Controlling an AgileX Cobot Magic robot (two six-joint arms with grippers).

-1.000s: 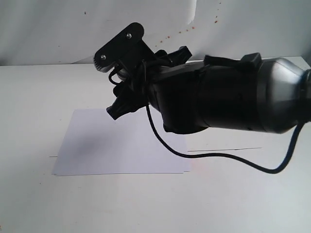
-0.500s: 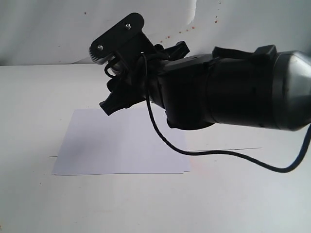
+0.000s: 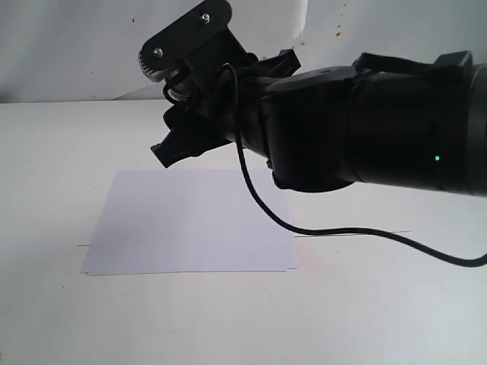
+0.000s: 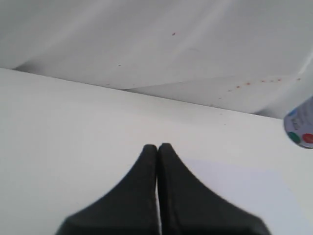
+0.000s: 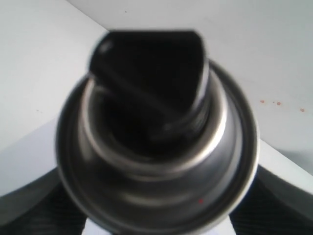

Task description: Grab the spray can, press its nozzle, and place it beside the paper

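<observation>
Two tools seen. Left tool [image 4: 157, 149]: tips pressed together, nothing held, above tabletop [image 4: 73, 127]. Paper [image 3: 190, 220] laid flat mid-tabletop. Spray can [image 4: 300, 123] held clear of tabletop, clamped between right tool [image 5: 154, 213] fingers [image 5: 29, 218]; nozzle [image 5: 151, 68] faced toward wrist camera.

Right arm [image 3: 365, 137]: fat black cylindrical housing, black rear section, tiny green LED [image 3: 437, 158] lit on its side. Black oblong bracket [image 3: 183, 36] w/ two silver screws [image 3: 204, 17] tops the wrist; thin black cable [image 3: 319, 232] trails below. Right claw [image 3: 164, 149]: black, fingers [image 5: 24, 213] w/ dark woven texture. Left claw [image 4: 157, 147]: matt black, tapering to narrow tips.
</observation>
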